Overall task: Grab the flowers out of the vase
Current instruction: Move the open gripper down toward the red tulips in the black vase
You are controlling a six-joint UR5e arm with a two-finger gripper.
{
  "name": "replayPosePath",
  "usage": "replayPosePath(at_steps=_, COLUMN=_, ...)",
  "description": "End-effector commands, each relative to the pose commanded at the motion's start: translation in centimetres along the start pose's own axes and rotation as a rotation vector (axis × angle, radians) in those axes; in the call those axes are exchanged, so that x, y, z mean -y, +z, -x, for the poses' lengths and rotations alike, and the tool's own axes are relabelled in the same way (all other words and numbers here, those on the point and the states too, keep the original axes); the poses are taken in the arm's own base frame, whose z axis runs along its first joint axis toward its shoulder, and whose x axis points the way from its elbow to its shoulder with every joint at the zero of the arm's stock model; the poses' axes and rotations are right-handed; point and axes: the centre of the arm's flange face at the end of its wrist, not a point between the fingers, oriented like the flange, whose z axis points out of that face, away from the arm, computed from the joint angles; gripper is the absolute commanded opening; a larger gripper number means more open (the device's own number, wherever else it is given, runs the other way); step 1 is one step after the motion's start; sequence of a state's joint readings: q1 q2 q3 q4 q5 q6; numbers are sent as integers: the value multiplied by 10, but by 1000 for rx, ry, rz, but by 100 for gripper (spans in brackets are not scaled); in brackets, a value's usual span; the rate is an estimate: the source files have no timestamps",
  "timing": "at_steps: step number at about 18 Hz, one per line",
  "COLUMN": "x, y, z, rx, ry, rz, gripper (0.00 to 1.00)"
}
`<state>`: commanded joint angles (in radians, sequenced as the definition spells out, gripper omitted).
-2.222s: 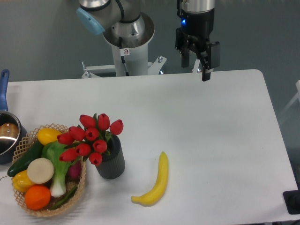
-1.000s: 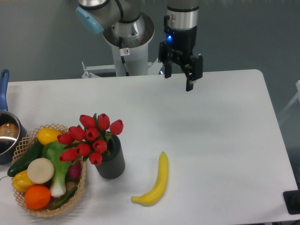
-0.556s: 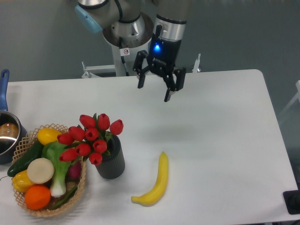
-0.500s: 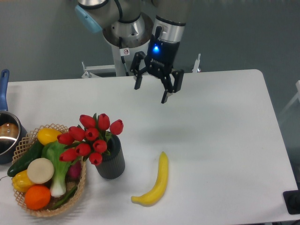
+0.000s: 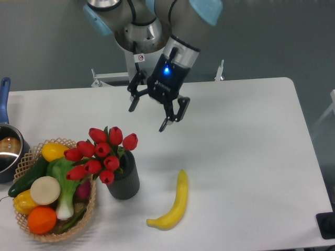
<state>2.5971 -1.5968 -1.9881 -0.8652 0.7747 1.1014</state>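
Fingers (image 5: pixel 132 103) spread wide, the gripper (image 5: pixel 147 115) has swung left and down toward the flowers (image 5: pixel 101 155) in the vase (image 5: pixel 124 180), nothing grasped yet.

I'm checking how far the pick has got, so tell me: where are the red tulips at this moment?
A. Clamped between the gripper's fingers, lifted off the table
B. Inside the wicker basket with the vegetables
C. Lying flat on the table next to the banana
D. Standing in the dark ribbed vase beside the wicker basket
D: the flowers stand in the vase, next to the wicker basket, while the gripper is open above and behind them, holding nothing.
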Motion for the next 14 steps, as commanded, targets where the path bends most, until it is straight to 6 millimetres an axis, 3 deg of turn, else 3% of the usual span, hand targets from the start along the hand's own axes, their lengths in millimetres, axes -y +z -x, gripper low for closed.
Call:
replayPosePath(at_steps=11, x=22, y=46, z=16, rx=-37, ry=81, rz=-2, gripper=100)
replayPosePath(at_steps=14, x=18, y=54, z=17, rx=-44, ry=106, rz=3, gripper=100)
